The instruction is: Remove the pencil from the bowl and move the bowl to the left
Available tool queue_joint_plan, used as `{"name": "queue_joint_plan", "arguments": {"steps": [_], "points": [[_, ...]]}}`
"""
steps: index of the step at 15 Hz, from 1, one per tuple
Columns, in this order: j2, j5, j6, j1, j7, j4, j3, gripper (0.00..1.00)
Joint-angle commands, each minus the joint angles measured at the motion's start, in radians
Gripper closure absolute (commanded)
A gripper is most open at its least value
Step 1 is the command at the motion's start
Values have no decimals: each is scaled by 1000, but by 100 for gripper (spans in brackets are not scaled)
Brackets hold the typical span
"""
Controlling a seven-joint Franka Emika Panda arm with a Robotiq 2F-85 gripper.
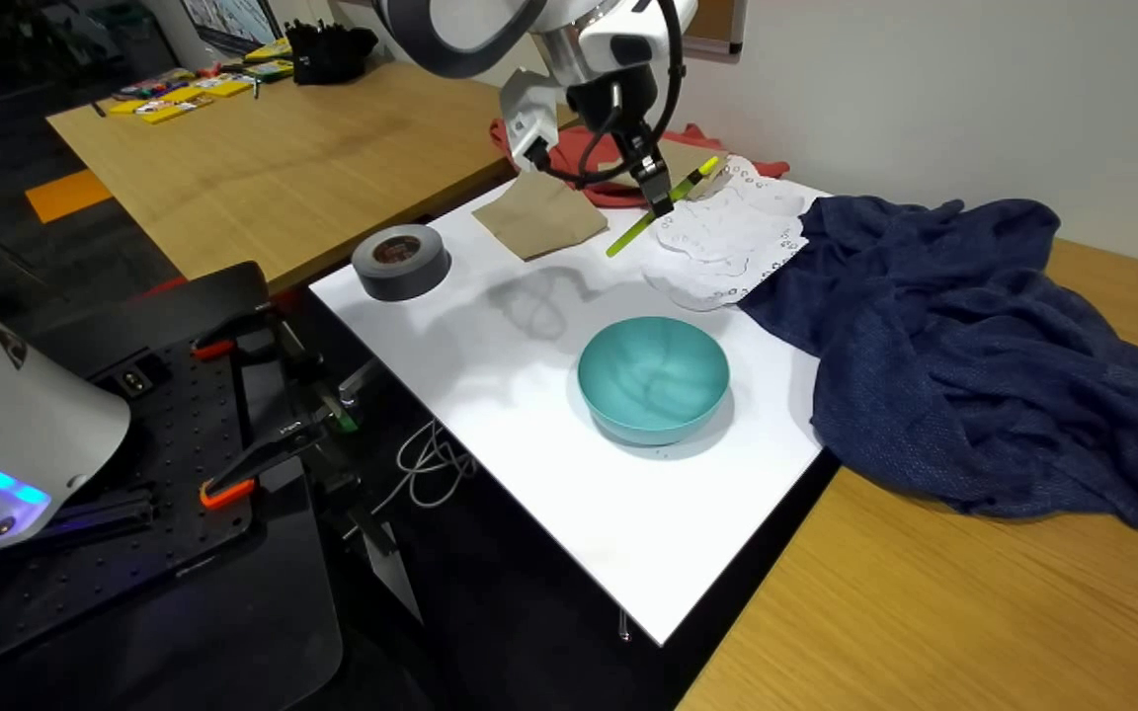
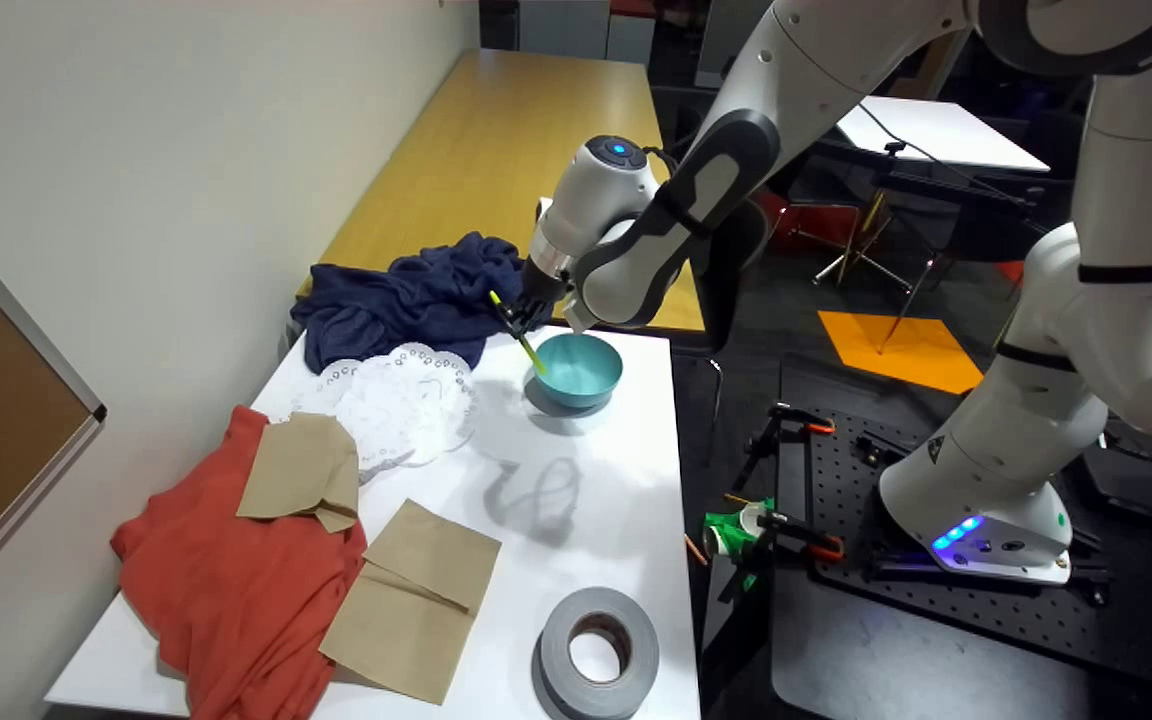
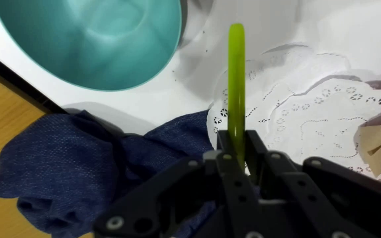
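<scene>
Gripper [image 3: 236, 140] clenched on the pencil [image 3: 236, 79], which is held tilted in the air above the white tabletop [image 1: 520, 415], outside the bowl [image 1: 654, 380]. The bowl stands upright on the tabletop, near the crumpled navy cloth [image 1: 974, 365] but apart from it.

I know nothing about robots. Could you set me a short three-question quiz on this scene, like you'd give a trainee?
1. What is held between the robot's fingers?
2. In both exterior views, which lies nearer the teal bowl: (a) the roll of duct tape or (b) the paper doilies?
3. True or false: the bowl is upside down.

Key: 1. the yellow-green pencil; 2. b; 3. false, it stands upright.
</scene>
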Motion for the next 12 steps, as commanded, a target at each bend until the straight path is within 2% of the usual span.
{"name": "queue_joint_plan", "arguments": {"steps": [1,5,9,12], "points": [[-6,4,-45,-58,-63,2,94,96],[40,11,-105,-106,-107,34,181,96],[109,4,-147,-104,-125,74,184,96],[172,-17,-125,-71,-105,114,142,96]]}}
